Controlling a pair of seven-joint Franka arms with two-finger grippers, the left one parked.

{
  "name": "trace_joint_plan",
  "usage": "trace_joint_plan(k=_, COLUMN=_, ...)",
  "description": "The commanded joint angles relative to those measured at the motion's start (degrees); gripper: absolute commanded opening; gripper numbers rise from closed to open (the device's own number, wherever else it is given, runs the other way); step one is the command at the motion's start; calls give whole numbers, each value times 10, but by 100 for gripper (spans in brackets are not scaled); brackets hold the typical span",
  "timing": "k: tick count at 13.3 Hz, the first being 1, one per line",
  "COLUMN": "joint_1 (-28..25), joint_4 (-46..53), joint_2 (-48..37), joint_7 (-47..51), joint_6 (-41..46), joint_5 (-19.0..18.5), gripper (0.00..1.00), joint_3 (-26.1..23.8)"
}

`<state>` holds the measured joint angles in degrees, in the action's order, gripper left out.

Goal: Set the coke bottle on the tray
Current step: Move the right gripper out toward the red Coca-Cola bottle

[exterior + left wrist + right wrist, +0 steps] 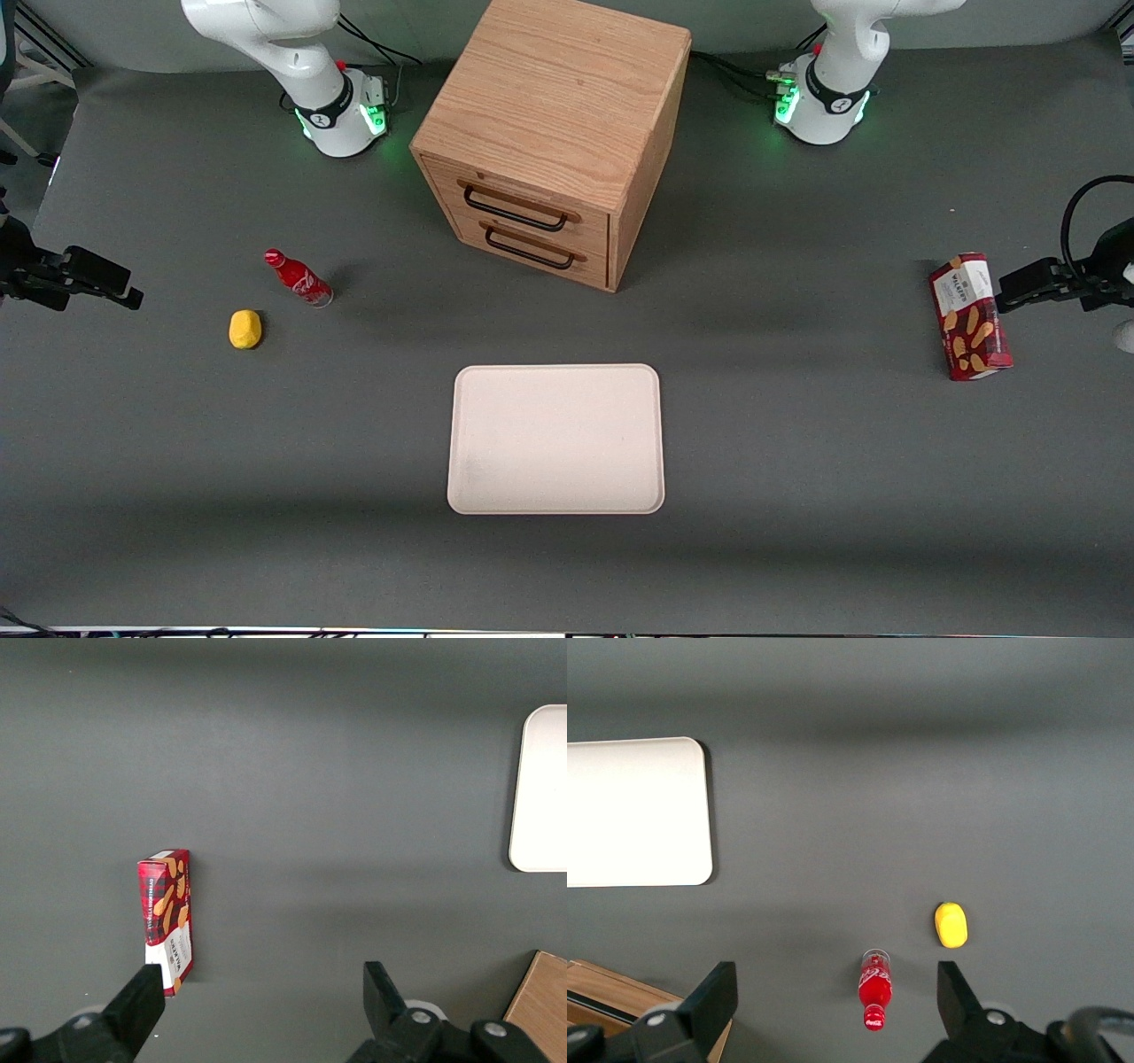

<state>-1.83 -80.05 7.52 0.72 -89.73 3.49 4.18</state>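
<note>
Bottle: a small red coke bottle point(299, 278) stands upright on the dark grey table point(797, 461), toward the working arm's end, nothing touching it.
Neighbour: a yellow lump point(245, 329) sits near the bottle, a little closer to the front camera, apart from it.
Tray: a pale cream tray point(555, 439) lies flat at the middle of the table, closer to the front camera than the wooden drawer cabinet point(554, 133); nothing rests on it.
Gap: bottle and tray are well apart, with bare table between them.
Claw: the gripper point(837, 1001) hangs high above the table, looking down on the bottle; its two fingers are spread wide and hold nothing.
Other item: a red snack box point(970, 316) lies toward the parked arm's end, not part of this job.
Progress: by my reading, nothing is done yet. The bottle is not yet grasped.
Left to do: lower onto the bottle, close on it, lift, carry it over, set it on the tray.
</note>
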Motion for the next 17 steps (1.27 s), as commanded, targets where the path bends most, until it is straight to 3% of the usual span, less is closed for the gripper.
trace_joint_plan(k=1, joint_1=-1, joint_4=18, joint_2=7, joint_7=-11, joint_6=12, joint_5=0, gripper=100, joint_3=2)
trace_joint_plan(k=10, joint_1=-3, joint_4=13, joint_2=1, joint_7=-35, joint_6=17, joint_5=-1, gripper=100, joint_3=2)
trace_joint_plan(k=14, joint_1=-7, joint_4=-32, joint_2=-63, joint_7=-25, joint_6=73, joint_5=-4, gripper=100, joint_3=4)
trace_joint_plan(k=17, joint_1=-13, joint_4=-148, joint_2=-163, joint_7=-22, joint_6=73, joint_5=-6, gripper=100, joint_3=7)
